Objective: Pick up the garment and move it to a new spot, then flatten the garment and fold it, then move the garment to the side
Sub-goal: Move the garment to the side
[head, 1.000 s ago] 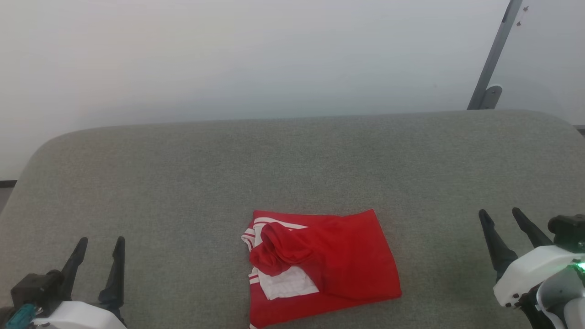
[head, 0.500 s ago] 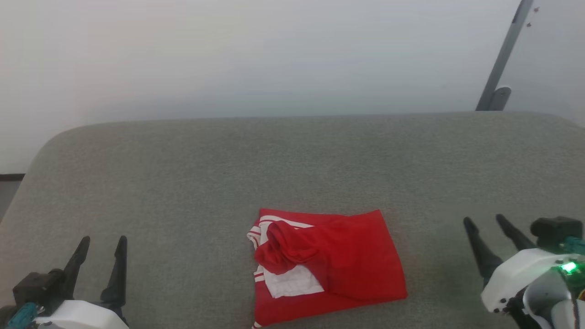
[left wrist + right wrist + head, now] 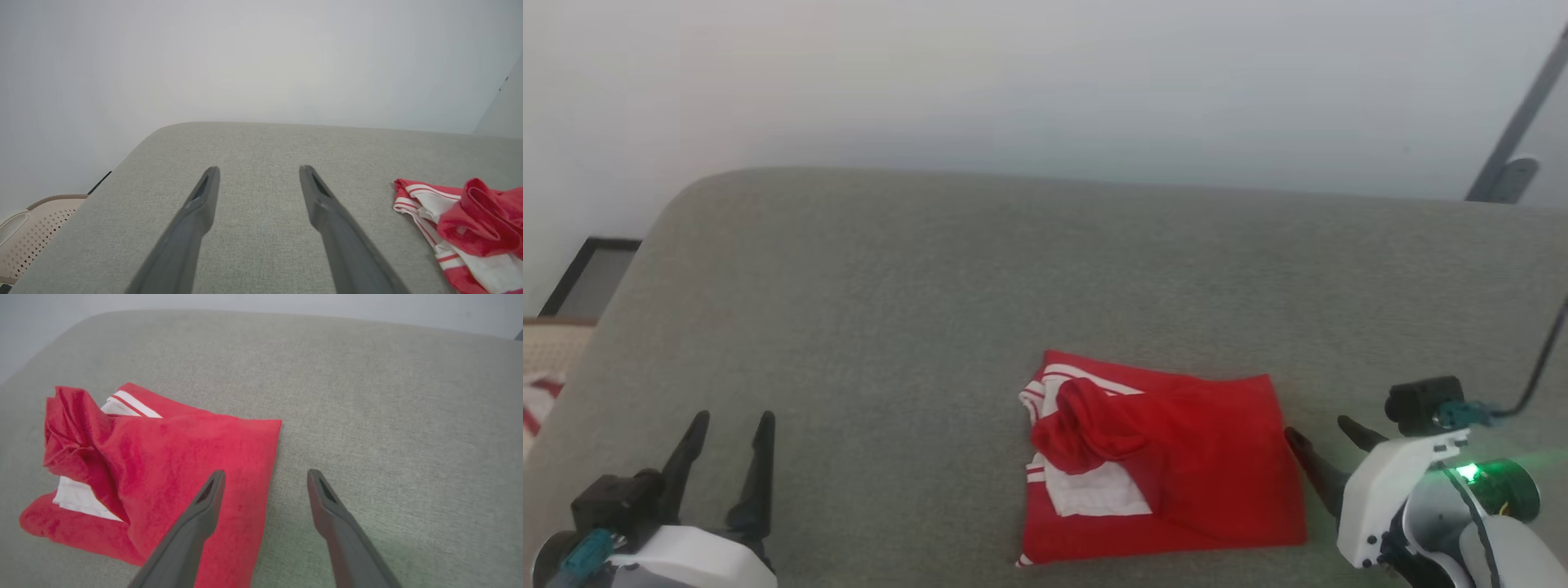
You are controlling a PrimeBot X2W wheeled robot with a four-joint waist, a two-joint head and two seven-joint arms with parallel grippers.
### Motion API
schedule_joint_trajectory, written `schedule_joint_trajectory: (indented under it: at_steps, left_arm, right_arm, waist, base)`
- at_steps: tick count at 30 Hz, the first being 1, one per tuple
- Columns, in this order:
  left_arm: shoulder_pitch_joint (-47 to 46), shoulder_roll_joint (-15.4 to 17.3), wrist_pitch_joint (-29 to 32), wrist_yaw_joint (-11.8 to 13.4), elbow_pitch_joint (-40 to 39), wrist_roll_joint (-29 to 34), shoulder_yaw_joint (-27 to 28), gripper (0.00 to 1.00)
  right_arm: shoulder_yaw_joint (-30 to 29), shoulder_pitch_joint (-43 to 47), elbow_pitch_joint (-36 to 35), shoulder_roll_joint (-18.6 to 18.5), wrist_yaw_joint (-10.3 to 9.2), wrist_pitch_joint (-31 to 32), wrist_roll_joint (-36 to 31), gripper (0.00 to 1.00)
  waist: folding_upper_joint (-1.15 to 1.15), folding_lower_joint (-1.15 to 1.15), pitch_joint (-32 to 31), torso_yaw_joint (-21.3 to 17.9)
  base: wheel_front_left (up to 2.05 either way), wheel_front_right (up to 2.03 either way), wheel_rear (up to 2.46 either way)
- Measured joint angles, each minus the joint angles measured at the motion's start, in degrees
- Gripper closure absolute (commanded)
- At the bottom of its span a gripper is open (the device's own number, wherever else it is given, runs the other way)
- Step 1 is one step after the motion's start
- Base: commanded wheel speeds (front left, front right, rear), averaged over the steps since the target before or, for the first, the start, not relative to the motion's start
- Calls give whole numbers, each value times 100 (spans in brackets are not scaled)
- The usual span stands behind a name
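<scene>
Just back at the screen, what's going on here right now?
The red garment lies loosely folded and bunched on the grey padded surface, held by nothing. The right gripper is open at the garment's right edge. The left gripper is open too, off to the side over bare surface.

Head camera high, angled down and forward across the grey worktop [image 3: 849, 286]; wrist cameras low and close, left facing the far wall [image 3: 261, 61], right tilted downward; all three share the garment [image 3: 1201, 465].
</scene>
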Motion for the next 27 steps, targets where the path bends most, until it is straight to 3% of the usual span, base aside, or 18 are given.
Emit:
schedule_joint_trajectory:
  at_steps: [20, 21, 22, 23, 27]
  left_arm:
    - [-476, -336, -18, -134, 224, 153, -170, 0]
    - [-478, -350, -18, -142, 244, 154, -168, 0]
    - [-482, -363, -19, -143, 257, 167, -164, 0]
    - [-488, -369, -19, -157, 269, 188, -160, 0]
    - [-563, -416, -33, -186, 303, 211, -129, 0]
  right_arm:
    - [441, -943, 1051, -232, 0, 1399, 57, 0]
    - [491, -983, 1081, -243, 0, 1454, 83, 6]
    - [515, -1014, 1109, -250, 0, 1491, 99, 73]
    - [566, -1046, 1111, -269, 0, 1506, 99, 100]
    - [693, -1128, 1149, -289, 8, 1539, 136, 100]
  waist:
    - [0, 0, 675, 755]
    - [0, 0, 686, 767]
    - [0, 0, 694, 777]
    - [0, 0, 702, 781]
    - [0, 0, 718, 788]
  base:
    - [0, 0, 0]
    - [0, 0, 0]
    - [0, 0, 0]
    - [0, 0, 0]
    - [0, 0, 0]
